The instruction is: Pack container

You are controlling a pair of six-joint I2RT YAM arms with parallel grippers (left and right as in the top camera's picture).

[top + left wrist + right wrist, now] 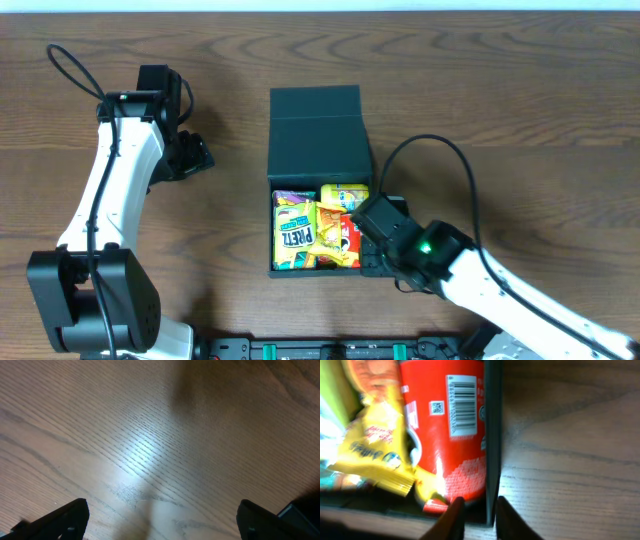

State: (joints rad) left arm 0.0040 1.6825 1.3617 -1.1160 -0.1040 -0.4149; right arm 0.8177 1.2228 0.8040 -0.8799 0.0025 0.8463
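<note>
On my right gripper (479,513) the jaws stand slightly apart astride the right wall of the container (493,435), which sits at the middle of the table (520,70) with snack packets (447,435) inside and its flap lid (316,115) open. Loading appears complete: lift clear, then fold the lid shut. My left gripper (160,521) hangs wide open, well apart.

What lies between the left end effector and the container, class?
Only bare wooden table. The overhead view shows nothing between the left end effector and the container.
</note>
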